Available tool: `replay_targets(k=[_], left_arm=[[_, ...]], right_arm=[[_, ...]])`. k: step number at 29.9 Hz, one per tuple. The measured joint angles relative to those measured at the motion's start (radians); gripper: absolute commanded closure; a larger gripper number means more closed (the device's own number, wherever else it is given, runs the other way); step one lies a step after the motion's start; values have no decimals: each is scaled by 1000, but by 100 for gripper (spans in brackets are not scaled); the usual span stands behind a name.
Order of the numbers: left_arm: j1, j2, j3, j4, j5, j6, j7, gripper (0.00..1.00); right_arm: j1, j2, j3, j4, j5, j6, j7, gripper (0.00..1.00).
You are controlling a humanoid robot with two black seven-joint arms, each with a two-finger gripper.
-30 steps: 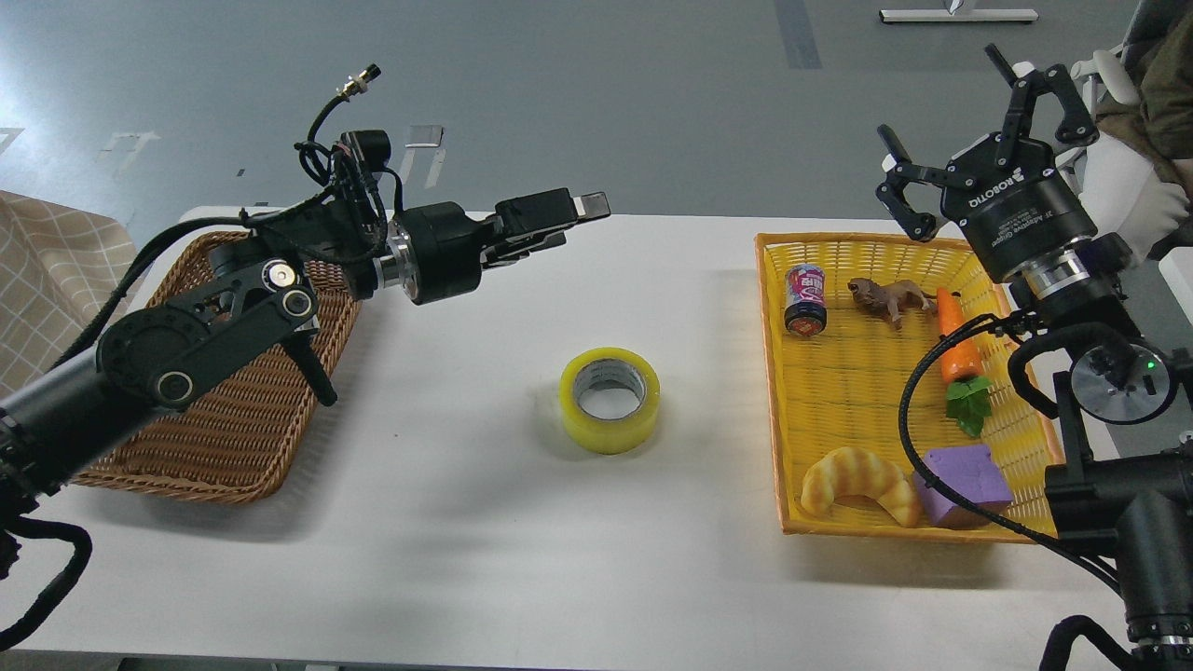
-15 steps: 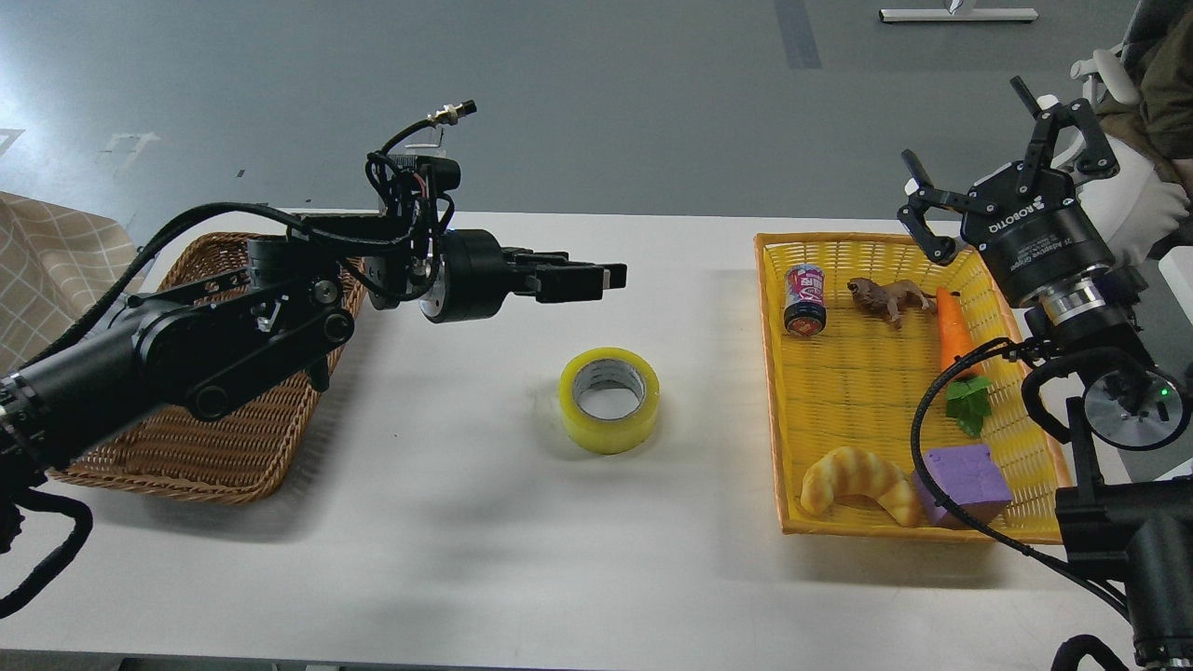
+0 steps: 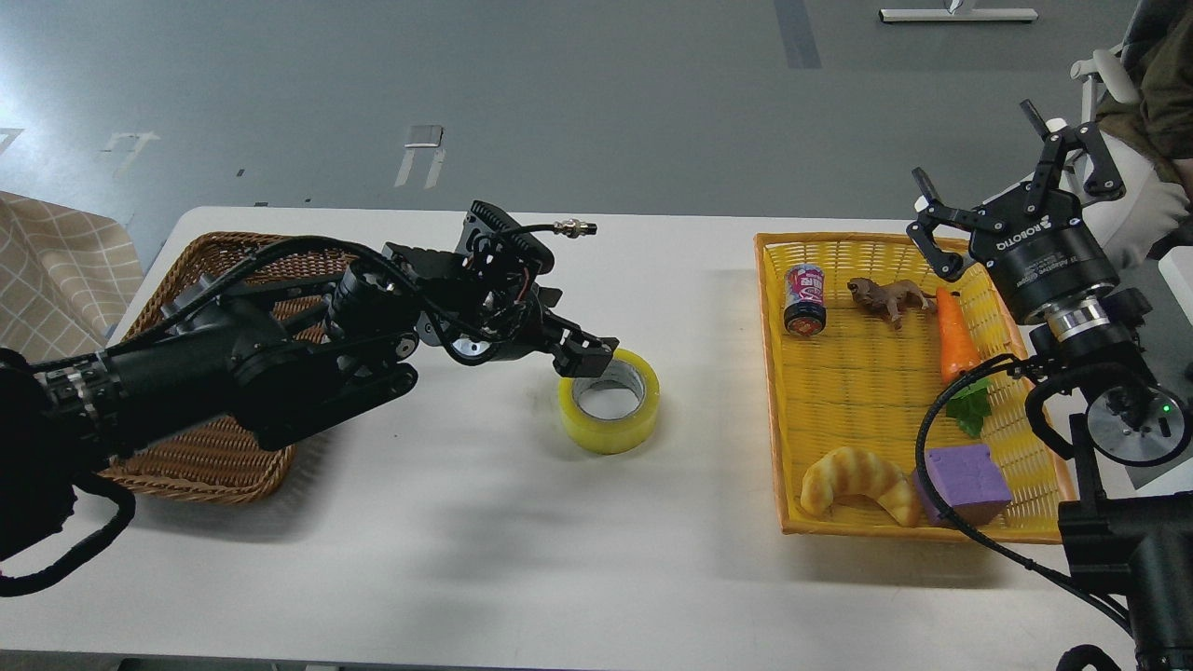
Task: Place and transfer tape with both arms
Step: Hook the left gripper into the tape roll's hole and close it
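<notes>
The tape, a yellow translucent roll with a grey-white core, lies flat on the white table near its middle. My left arm reaches in low from the left, and my left gripper has its dark fingertips at the roll's upper-left rim, over the edge of the core hole. I cannot tell the fingers apart or whether they grip the roll. My right gripper is raised above the far right corner of the yellow basket, with its fingers spread open and empty.
A brown wicker basket sits at the left under my left arm. The yellow basket holds a can, a toy lion, a carrot, a croissant toy and a purple block.
My left gripper has swung down and to the right from above the table to the tape's upper-left rim. My right gripper has drifted slightly right. The tape has not moved.
</notes>
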State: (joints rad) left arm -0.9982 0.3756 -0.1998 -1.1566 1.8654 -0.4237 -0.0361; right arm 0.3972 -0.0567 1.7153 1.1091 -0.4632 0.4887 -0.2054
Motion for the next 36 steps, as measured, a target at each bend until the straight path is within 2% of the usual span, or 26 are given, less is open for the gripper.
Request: replay_targets(k=[12,33,36], left_arm=[[12,-19,7,71,-8,-5,-10,15],[26,-47,52,78,-13,-10,-9,15],[36,-46,61,78,-13,-10,-8,19]], right_arm=[[0,0,0,-2,0,0,0,0],[-9,0,0,-2,0,0,0,0],[-9,0,0,-2,0,0,0,0]])
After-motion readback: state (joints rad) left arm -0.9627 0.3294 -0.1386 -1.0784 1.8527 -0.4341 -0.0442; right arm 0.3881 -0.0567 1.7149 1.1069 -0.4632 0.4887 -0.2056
